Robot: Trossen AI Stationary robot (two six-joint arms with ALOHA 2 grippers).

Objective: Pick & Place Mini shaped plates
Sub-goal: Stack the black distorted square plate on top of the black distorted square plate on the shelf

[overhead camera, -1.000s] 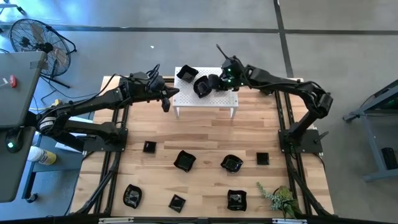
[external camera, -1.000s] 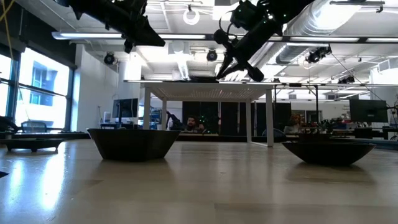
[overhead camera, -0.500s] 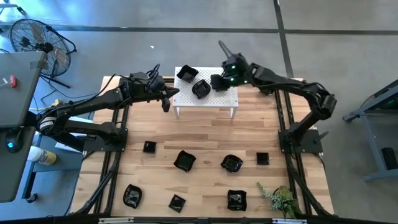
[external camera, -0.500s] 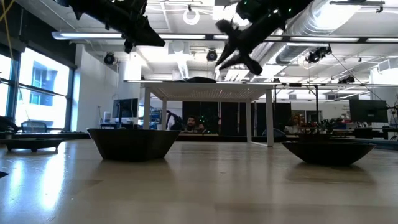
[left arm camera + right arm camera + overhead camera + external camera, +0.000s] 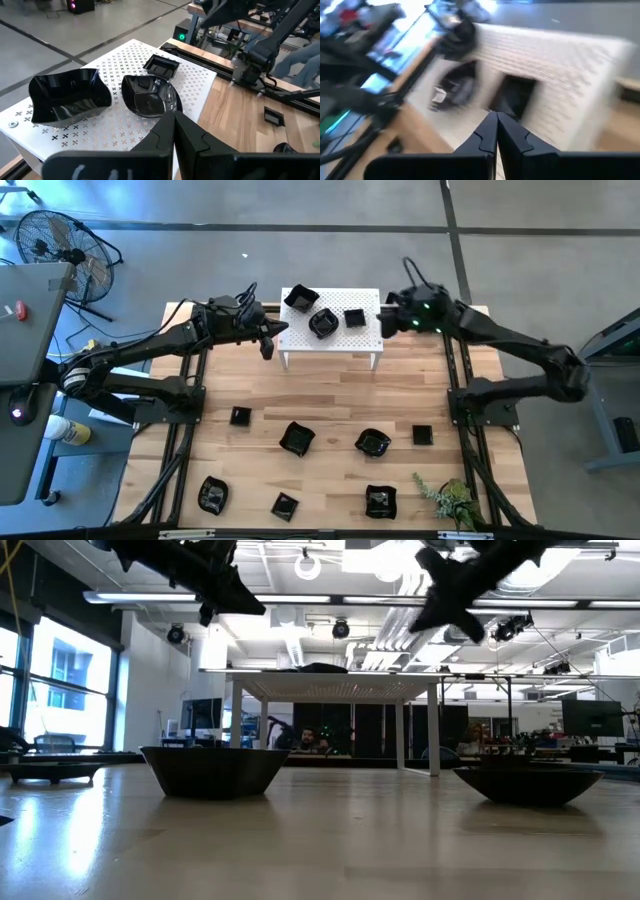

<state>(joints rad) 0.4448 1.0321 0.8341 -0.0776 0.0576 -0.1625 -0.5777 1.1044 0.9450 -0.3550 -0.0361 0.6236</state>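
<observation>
While closed (empty), the right gripper [image 5: 384, 323] sits beside the small square plate [image 5: 353, 318].

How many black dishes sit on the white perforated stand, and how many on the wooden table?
3 on the stand: one at its back-left corner, one in the middle, one small square. 7 on the table. None looks hidden.

Three glossy black mini plates on the white perforated stand [image 5: 366, 340] at the table's far edge: a wavy-edged square plate [image 5: 299, 299] at its far left corner, a rounded plate [image 5: 322, 323] mid-stand, a small flat square plate [image 5: 354, 318] beside that. Seven more plates [image 5: 296, 438] scattered, well apart, across the table's near half.
</observation>
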